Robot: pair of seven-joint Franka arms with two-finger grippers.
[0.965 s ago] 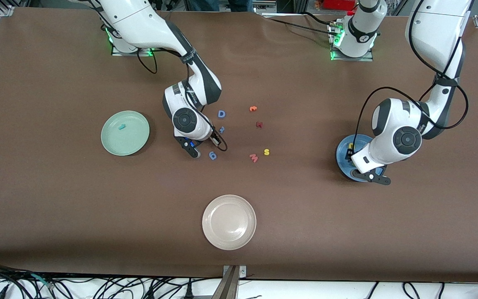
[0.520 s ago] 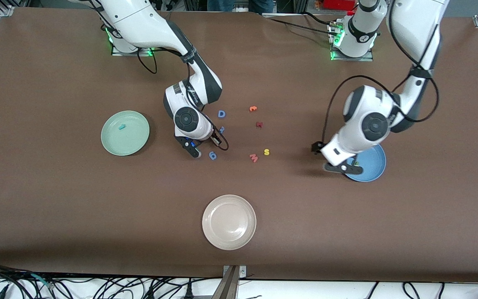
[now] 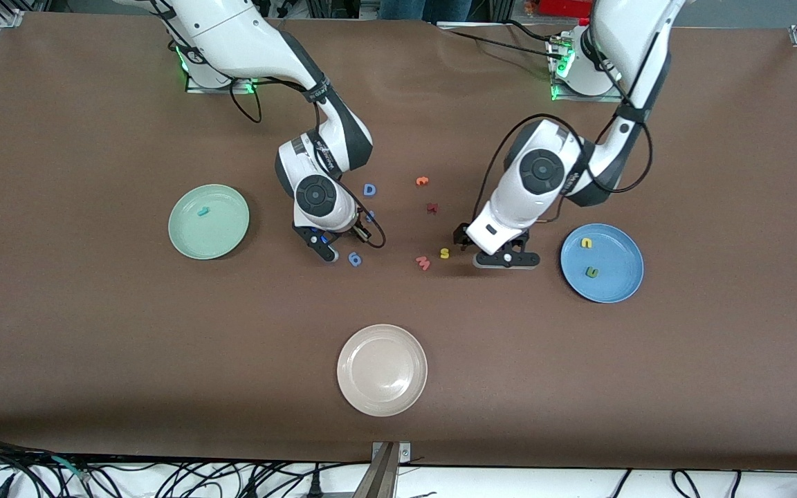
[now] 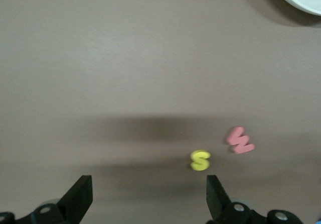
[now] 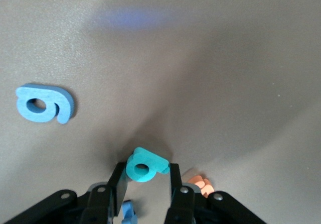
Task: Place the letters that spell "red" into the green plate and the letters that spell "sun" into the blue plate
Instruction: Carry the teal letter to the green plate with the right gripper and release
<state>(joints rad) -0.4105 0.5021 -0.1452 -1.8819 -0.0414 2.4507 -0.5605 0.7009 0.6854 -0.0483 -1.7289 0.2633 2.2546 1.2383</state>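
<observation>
brown tabletop (image 3: 94, 332) carries the green plate (image 3: 222, 238) toward the right arm's end, with a teal letter (image 3: 201, 211) in it. right gripper (image 5: 145, 189), low over the table beside a blue letter (image 5: 44, 103), pinches the teal "d" (image 5: 144, 165). left gripper (image 4: 145, 196) hangs released by the yellow "s" (image 4: 200, 160) and pink "w" (image 4: 240, 140). blue plate (image 3: 616, 287) contains the yellow "n" (image 3: 586, 243) and green "u" (image 3: 591, 272).
</observation>
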